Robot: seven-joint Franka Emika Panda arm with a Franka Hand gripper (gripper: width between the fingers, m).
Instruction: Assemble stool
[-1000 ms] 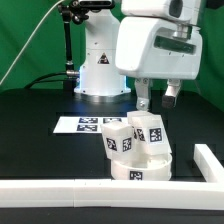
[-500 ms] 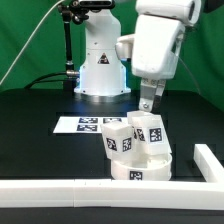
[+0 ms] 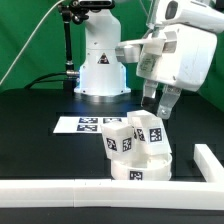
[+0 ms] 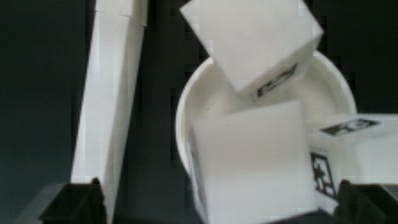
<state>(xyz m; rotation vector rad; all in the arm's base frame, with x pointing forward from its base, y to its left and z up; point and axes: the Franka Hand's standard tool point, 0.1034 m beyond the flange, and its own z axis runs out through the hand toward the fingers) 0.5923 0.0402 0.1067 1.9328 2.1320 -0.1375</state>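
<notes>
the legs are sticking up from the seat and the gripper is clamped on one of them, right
Not quite: the gripper is not clamped on anything. The exterior view shows its fingers spread open in the air above the legs, touching none of them. The legs do stick up from the seat.

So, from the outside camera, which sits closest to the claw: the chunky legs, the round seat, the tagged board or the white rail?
1. The legs: directly under the open claw.
2. The round seat: beneath the legs.
3. The marker board, on the exterior view's left, and the white rail, along the front: too close to call.
</notes>
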